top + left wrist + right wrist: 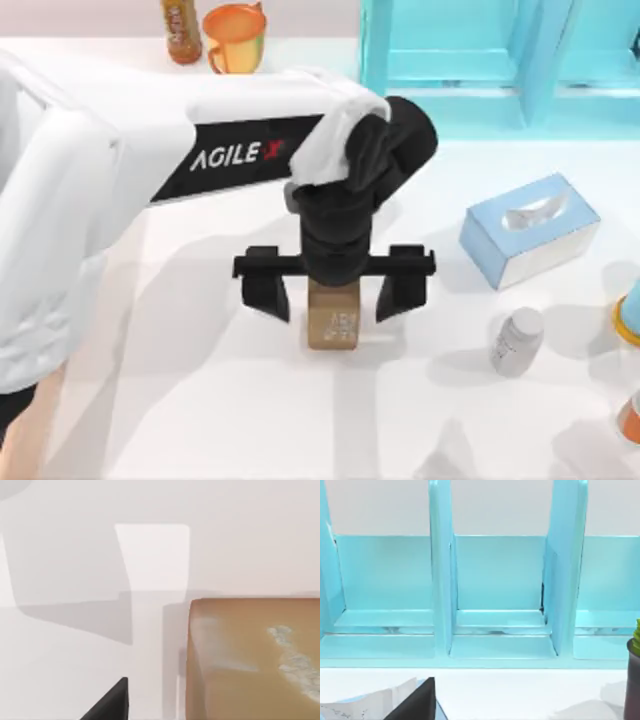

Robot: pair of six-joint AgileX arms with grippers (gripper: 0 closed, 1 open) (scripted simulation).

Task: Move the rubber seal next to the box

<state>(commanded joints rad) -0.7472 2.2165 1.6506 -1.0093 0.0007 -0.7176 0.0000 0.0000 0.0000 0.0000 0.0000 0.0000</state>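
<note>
We see our left gripper (335, 290) spread wide over the rubber seal (333, 322) — one finger (265, 290) on either side, neither touching it. The seal stands on the white table (200, 400), just left of the white pill bottle (517, 340) and in front of the light blue tissue box (530, 228).

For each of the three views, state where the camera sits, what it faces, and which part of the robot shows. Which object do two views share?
Top view: above the table, looking down; left arm, left gripper open astride the rubber seal.
Left wrist view: on the left wrist, facing the seal; one finger.
Right wrist view: on the right wrist, facing a blue rack.
Shared: the seal, top and left wrist.
</note>
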